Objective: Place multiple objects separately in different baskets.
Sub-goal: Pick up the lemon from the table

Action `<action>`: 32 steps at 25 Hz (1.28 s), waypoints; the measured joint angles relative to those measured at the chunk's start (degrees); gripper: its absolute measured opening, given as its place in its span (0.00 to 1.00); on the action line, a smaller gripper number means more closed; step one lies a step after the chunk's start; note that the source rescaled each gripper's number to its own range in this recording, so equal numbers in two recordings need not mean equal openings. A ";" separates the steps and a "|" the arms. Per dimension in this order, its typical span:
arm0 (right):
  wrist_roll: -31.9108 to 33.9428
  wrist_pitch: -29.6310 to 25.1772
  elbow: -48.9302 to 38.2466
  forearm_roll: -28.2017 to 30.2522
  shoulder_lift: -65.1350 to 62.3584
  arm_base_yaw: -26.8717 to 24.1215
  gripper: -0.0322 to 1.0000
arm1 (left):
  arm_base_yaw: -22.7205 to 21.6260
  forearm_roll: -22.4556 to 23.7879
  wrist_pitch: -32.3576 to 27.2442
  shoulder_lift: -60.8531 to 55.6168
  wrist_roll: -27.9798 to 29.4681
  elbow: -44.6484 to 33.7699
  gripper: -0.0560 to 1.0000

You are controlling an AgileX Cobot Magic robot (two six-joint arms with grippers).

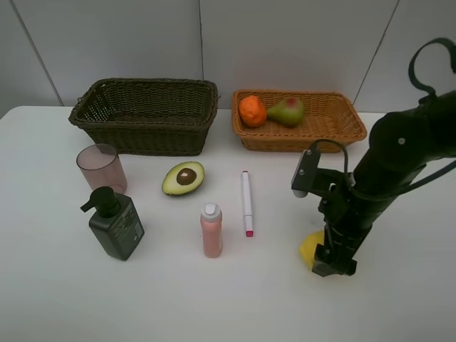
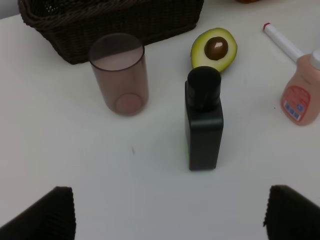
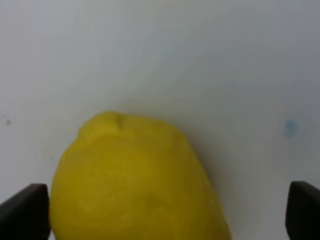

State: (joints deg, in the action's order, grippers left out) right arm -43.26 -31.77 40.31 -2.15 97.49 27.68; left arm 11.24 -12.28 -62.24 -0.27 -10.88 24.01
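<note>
Lower right of the high view, the right gripper [image 1: 332, 265] is standing over the yellow lemon [image 1: 308, 247] on the white table [image 1: 399, 306], its jaws spread wide either side of the fruit and, as far as the close-up shows, not pressing on it. The left gripper [image 2: 167, 215] is hanging released too, grasping nothing, near the dark green pump bottle [image 2: 203, 120] and translucent pink cup [image 2: 120, 72]. Upper right, the orange [image 1: 252, 110] and red-green pear [image 1: 287, 110] are lying together in the orange-tan basket [image 1: 299, 139].
</note>
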 joint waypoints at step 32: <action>0.11 -0.10 0.00 0.29 1.06 0.00 0.58 | 0.00 0.00 0.00 0.00 0.00 0.00 1.00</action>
State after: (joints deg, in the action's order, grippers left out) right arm -43.15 -31.86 40.31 -1.85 98.56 27.68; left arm 11.24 -12.28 -62.24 -0.27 -10.88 24.01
